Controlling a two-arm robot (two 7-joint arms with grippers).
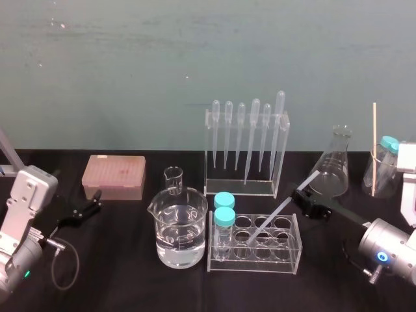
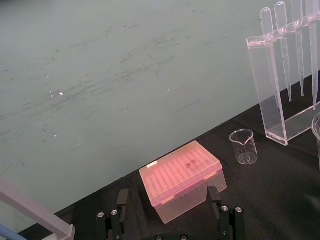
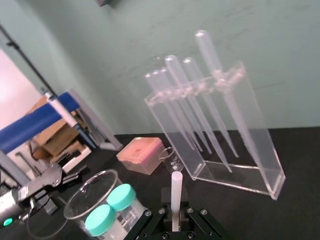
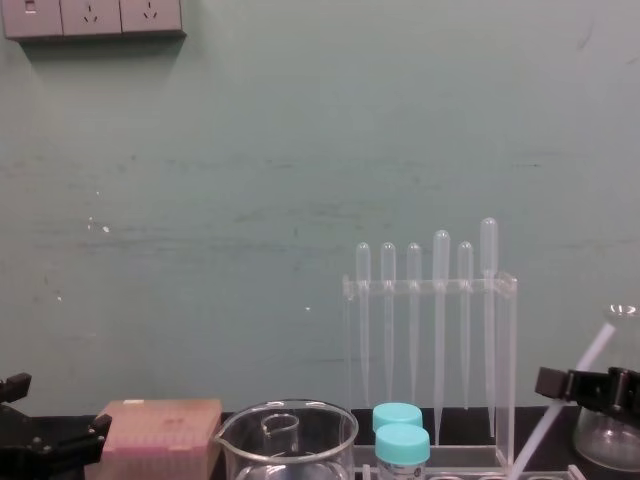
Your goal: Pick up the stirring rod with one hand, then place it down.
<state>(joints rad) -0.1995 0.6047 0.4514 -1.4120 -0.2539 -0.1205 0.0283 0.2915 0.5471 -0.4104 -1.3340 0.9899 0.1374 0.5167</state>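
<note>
The stirring rod (image 1: 276, 213) is a translucent white stick that leans up to the right, with its lower end in a hole of the clear tube rack (image 1: 294, 255). My right gripper (image 1: 304, 197) is shut on its upper part. In the right wrist view the stirring rod (image 3: 176, 192) rises from between the closed jaws of the right gripper (image 3: 175, 217). The chest view has the stirring rod (image 4: 580, 375) slanting through the right gripper (image 4: 560, 383) at the lower right. My left gripper (image 1: 96, 200) rests open at the table's left, its fingers (image 2: 121, 200) apart in front of the pink box (image 2: 182, 177).
A water-filled beaker (image 1: 181, 227) stands left of the tube rack, which holds two teal-capped tubes (image 1: 224, 218). Behind are a small beaker (image 1: 173, 179), the pipette rack (image 1: 247, 149), a conical flask (image 1: 333, 166) and a far-right beaker (image 1: 380, 170) with a wooden stick.
</note>
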